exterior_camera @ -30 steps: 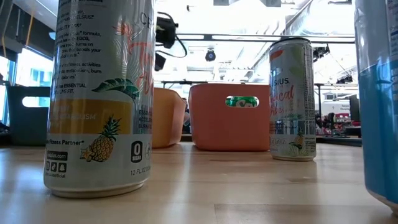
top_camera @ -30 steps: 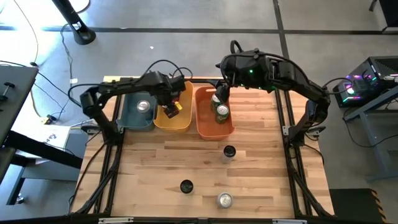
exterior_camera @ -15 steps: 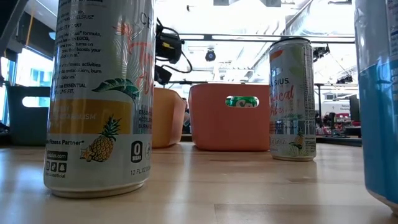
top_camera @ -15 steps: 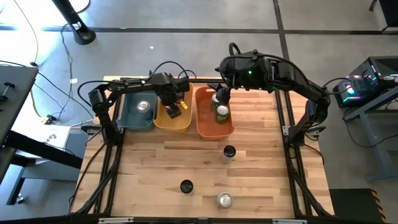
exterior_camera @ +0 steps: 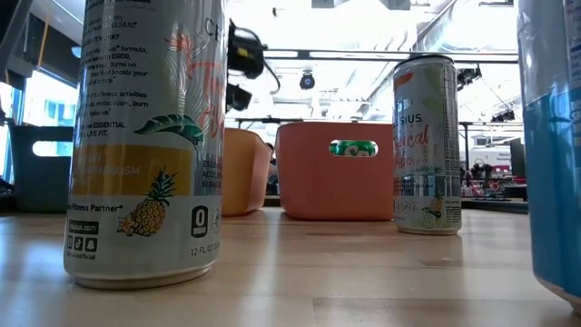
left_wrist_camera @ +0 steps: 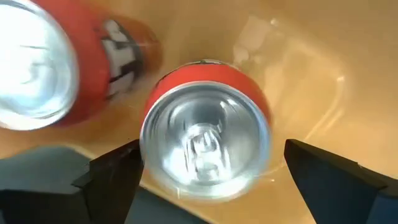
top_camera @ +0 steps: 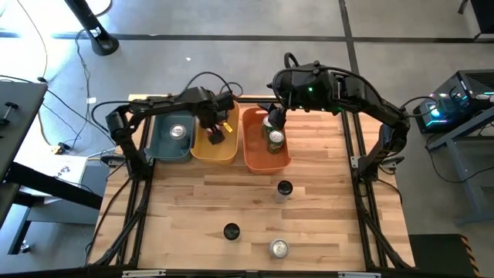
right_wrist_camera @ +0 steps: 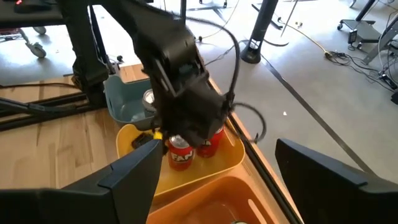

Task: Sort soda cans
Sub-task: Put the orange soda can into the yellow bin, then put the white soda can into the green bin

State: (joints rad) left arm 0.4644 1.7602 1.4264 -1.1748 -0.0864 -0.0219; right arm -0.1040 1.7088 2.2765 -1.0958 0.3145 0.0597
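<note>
From above, the left gripper [top_camera: 215, 133] has lifted and drawn back a little over the yellow bin [top_camera: 214, 153] since a moment ago, while the right gripper [top_camera: 272, 123] hangs unchanged over the orange bin [top_camera: 261, 158], above a green can [top_camera: 275, 140] standing there; a silver can [top_camera: 178, 131] sits in the dark teal bin [top_camera: 157, 147]; on the pale wooden slat table [top_camera: 193, 208], nearer, stand two white cans with black tops and a silver-topped can [top_camera: 279, 249], well apart; grey concrete floor lies around. At table height, a tall white pineapple-printed can [exterior_camera: 145, 136] looms near on the left and a slimmer white can [exterior_camera: 427, 145] stands right; the orange bin, smooth plastic with a handle slot showing green, sits far behind, and the left arm's dark head has shifted slightly higher. Through the left wrist, the fingers [left_wrist_camera: 106, 180] stand spread wide and clear either side of an upright red can [left_wrist_camera: 205, 143], letting it go; a second red can [left_wrist_camera: 56, 68] blurs beside it inside the glossy yellow bin. Through the right wrist, its own fingers [right_wrist_camera: 130, 174] stand open, holding nothing, with both red cans under the left arm.
</note>
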